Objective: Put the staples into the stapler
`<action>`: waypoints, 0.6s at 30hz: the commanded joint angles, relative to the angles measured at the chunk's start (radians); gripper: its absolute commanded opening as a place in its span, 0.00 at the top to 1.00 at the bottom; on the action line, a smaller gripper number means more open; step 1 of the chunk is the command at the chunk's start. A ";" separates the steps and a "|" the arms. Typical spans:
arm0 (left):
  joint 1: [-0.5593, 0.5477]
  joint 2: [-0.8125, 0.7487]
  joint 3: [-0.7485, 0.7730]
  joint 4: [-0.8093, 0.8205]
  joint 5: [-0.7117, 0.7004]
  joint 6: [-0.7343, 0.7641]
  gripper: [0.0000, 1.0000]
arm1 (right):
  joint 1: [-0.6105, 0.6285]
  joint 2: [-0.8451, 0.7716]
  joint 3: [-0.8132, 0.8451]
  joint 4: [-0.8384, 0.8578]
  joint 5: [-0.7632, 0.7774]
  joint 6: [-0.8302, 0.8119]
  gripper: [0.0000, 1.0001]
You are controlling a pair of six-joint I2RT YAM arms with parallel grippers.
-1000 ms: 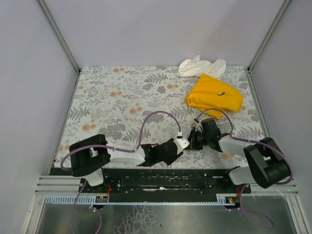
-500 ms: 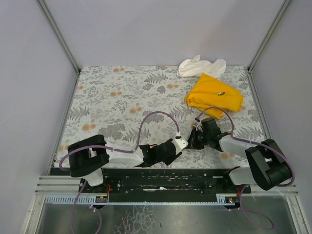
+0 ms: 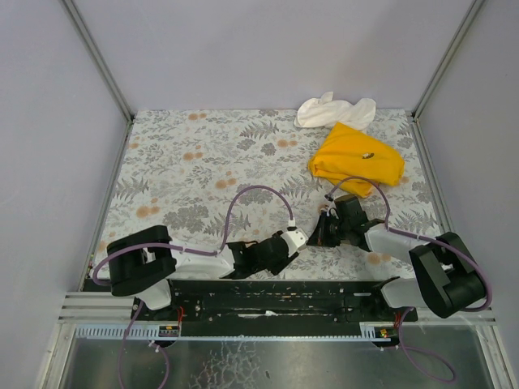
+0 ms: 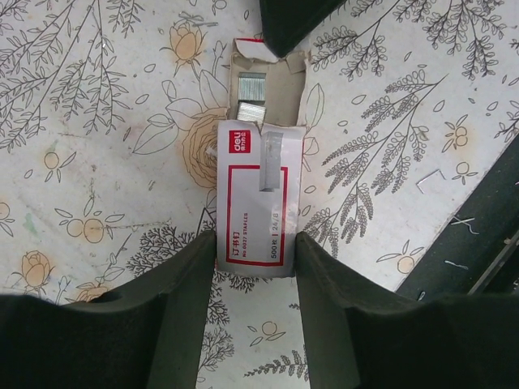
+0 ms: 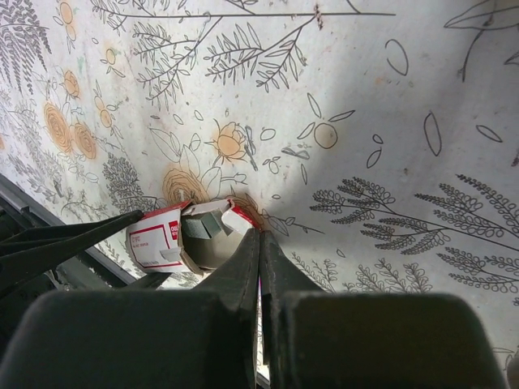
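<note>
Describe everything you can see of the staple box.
The staple box is a small flat cardboard pack with a red-bordered white label, lying flat on the floral table cover. Its far end is open, the tan inner tray sticking out, showing a block of metal staples. The left gripper clamps its near end by both long edges; the right gripper, shut, meets the open end.

Fig.: L gripper [image 4: 255,243] jaws press both sides of staples box [image 4: 259,194], no gap between. Straight ahead, closed R gripper [image 4: 284,20] tip blocks box's open end. Bare table [image 4: 97,121] either side of jaws: passable. Yellow cloth [image 3: 357,158] and white cloth [image 3: 334,109] lie well beyond R gripper.
</note>
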 commanded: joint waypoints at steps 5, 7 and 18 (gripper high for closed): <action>-0.003 -0.011 -0.033 -0.094 -0.048 -0.022 0.58 | 0.006 -0.028 0.029 -0.059 0.072 -0.034 1.00; -0.012 -0.008 -0.027 -0.104 -0.059 -0.023 0.58 | 0.005 -0.033 0.029 -0.063 0.079 -0.034 1.00; -0.035 -0.020 -0.034 -0.120 -0.086 -0.043 0.58 | -0.003 -0.069 0.032 -0.102 0.113 -0.045 1.00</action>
